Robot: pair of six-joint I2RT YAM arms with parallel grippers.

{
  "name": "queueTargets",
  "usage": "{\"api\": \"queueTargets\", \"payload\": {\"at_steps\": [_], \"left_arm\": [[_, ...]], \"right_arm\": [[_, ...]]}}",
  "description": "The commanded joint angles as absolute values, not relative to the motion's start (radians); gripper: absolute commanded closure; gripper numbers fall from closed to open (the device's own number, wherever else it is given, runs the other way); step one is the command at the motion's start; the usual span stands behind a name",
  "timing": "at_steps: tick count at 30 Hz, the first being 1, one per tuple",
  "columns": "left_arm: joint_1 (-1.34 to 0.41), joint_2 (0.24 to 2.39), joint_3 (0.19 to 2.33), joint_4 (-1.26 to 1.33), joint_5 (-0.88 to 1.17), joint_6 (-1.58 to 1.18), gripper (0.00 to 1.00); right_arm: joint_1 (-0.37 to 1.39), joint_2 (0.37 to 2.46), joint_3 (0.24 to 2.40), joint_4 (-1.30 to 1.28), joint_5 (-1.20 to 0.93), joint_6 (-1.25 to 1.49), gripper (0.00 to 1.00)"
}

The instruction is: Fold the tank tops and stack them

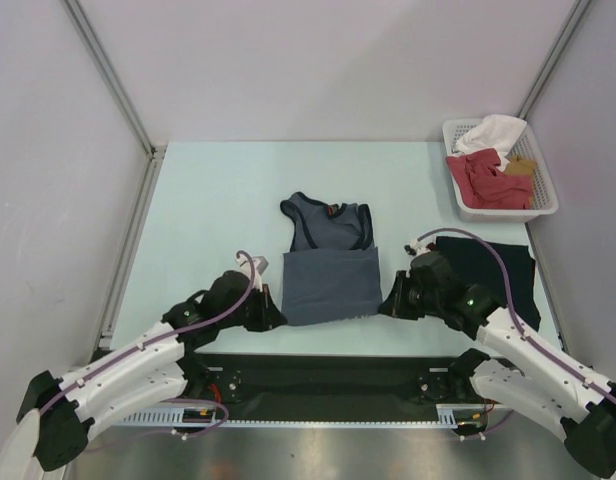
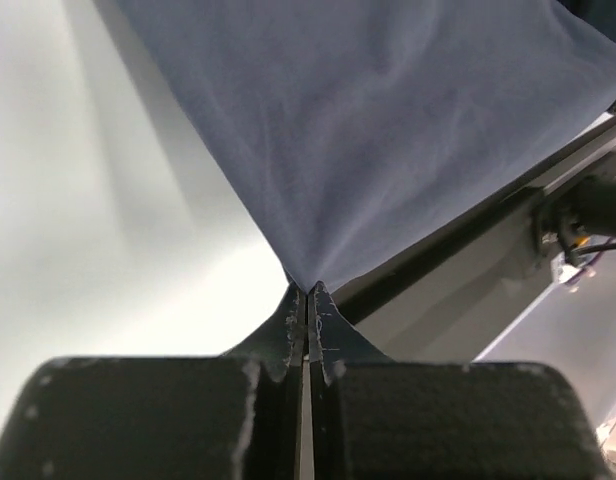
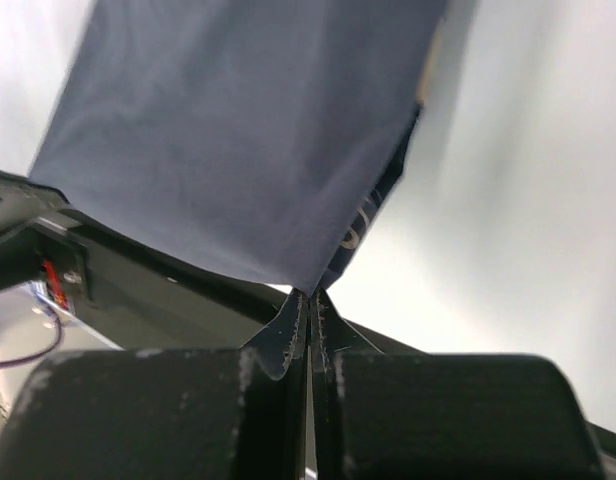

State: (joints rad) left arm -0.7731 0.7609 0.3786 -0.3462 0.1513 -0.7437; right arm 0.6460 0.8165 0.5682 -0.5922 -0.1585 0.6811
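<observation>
Mint-green worktop (image 1: 208, 220) seen from above, with two robot arms reaching in from the near edge.

On the left, the left fingers (image 1: 271, 315) are pressed together on the near left corner of the slate-blue tank top (image 1: 331, 285). In the left wrist view, the left fingers (image 2: 306, 312) pinch a point of blue cloth that fans away from them, taut and raised off the surface.

The slate-blue tank top lies at the centre of the worktop, with its neckline and straps pointing away from the arms. Its near half reads as a smooth rectangle whose far edge crosses the chest.

To its right, the right fingers (image 1: 391, 303) are clamped on the near right corner. In the right wrist view, the right fingers (image 3: 310, 310) hold the cloth's tip, and a second layer with white lettering peeks out beneath.

Further right, the dark navy tank top (image 1: 493, 270) lies flat, partly under the right arm. At the far right corner, a white basket (image 1: 548, 205) holds a red garment (image 1: 483, 180) and a white garment (image 1: 493, 130).

We judge that the slate-blue top is mid-fold. To do this well, we would move both corners together at equal height, with the cloth stretched between them so no crease forms. We would then lay the edge square to the sides and let go only once it rests flat.
</observation>
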Motion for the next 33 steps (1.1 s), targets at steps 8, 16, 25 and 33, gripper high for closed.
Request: {"api": "queueTargets", "payload": {"at_steps": [8, 16, 25, 33], "left_arm": [[-0.7, 0.877, 0.695, -0.488, 0.159, -0.655, 1.0], [-0.516, 1.075, 0.868, -0.472, 0.281, -0.546, 1.0], [-0.364, 1.394, 1.089, -0.439, 0.42, -0.502, 1.0], [-0.273, 1.578, 1.275, -0.454, 0.439, -0.508, 1.0]], "right_arm": [[0.551, 0.975, 0.908, -0.634, -0.153, 0.542, 1.0], [0.407, 1.129, 1.048, -0.591, -0.247, 0.479, 1.0], [0.288, 1.439, 1.261, -0.523, -0.356, 0.446, 1.0], [0.239, 1.627, 1.454, -0.514, -0.394, 0.454, 1.0]]}}
